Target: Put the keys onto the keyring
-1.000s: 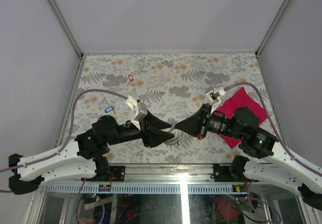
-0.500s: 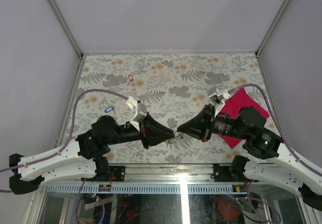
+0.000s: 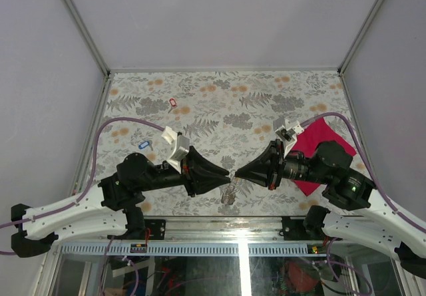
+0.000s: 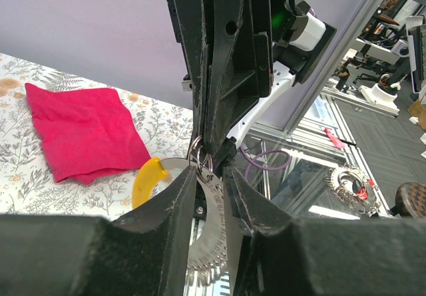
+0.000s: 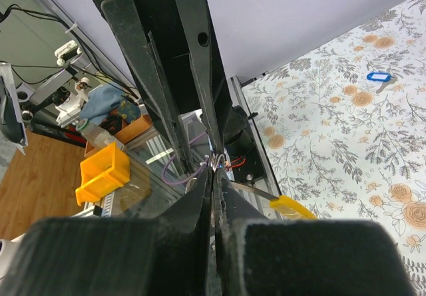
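Keyring (image 4: pixel 200 157) is pinched above the surface (image 3: pixel 266 103) in the fully closed right claw (image 5: pixel 213 168). The left claw (image 4: pixel 209 174) has been narrowed from wide and brought tip-to-tip; its grip cannot be told. With the yellow key (image 4: pixel 148 179) alongside, threading seems under way.

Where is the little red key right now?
In the top view the red key lies on the table, left of the middle and farther back than the blue key.
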